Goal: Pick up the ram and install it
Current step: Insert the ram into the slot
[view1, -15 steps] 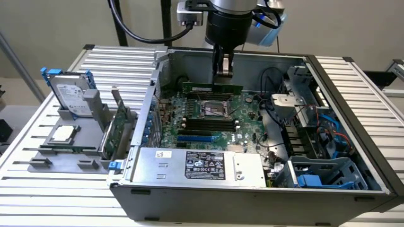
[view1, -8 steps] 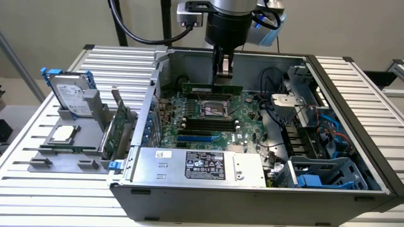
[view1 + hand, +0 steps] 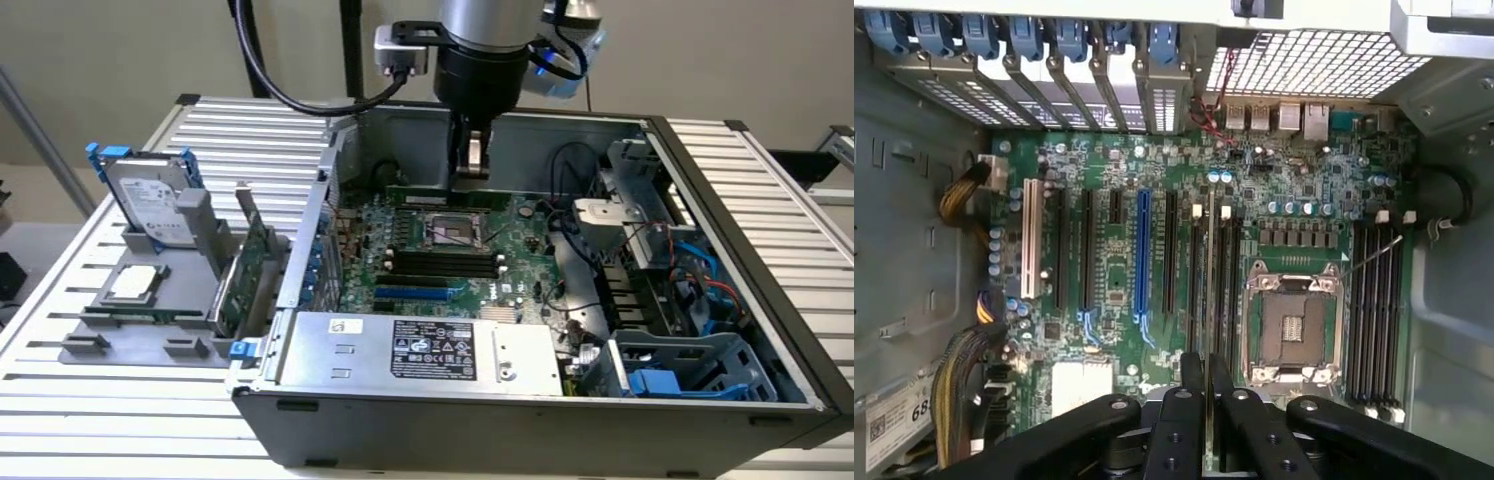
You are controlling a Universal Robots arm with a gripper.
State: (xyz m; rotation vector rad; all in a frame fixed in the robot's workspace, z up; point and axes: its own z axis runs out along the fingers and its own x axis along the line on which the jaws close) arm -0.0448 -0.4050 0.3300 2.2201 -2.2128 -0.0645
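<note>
Gripping the ram point(image 3: 414, 194), tool point(image 3: 467, 178) inside open computer case point(image 3: 561, 440), just above motherboard point(image 3: 523, 252).

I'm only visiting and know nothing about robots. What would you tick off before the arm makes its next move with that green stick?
1. Ram gripped between the jaws: ok, it sits edge-on between them in the wrist view.
2. Ram running parallel to the black memory slots beside the CPU socket: ok.
3. Ram centred exactly over one slot: cannot tell.
4. White slot latches swung open: cannot tell.
5. Cable bundle well away from those slots: ok.
</note>
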